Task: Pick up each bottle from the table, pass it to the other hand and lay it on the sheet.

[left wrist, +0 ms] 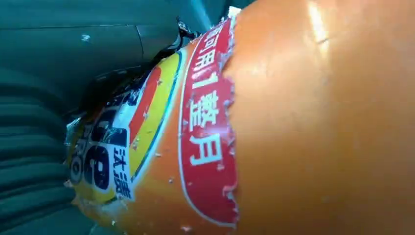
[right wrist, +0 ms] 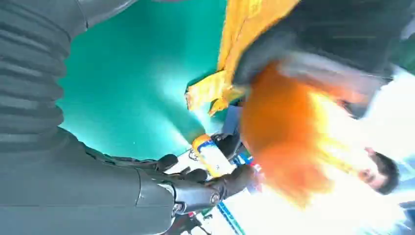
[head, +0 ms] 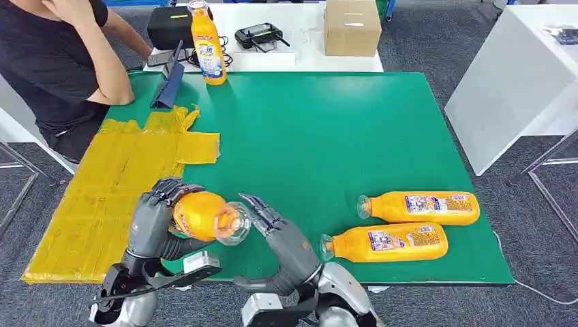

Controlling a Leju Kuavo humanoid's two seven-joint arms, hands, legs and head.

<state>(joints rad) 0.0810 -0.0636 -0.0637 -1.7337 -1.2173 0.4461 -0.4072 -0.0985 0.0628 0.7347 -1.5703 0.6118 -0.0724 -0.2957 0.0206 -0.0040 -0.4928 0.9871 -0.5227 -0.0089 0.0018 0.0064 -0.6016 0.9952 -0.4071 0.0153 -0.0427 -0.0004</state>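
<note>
Now the left hand [head: 155,214] grips an orange detergent bottle [head: 201,214], fingers [head: 174,189] wrapped over its body, holding it above the green desk [head: 327,136] just beside the yellow sheet [head: 116,191]. The bottle's long axis runs sideways, its clear cap end pointing away from the sheet toward the right hand [head: 272,221], whose fingers are spread and empty, close by that cap. The sheet lies on the left hand's side, so the lay-down likely falls to that hand. Two more bottles [head: 402,225] lie flat farther from the sheet.
</note>
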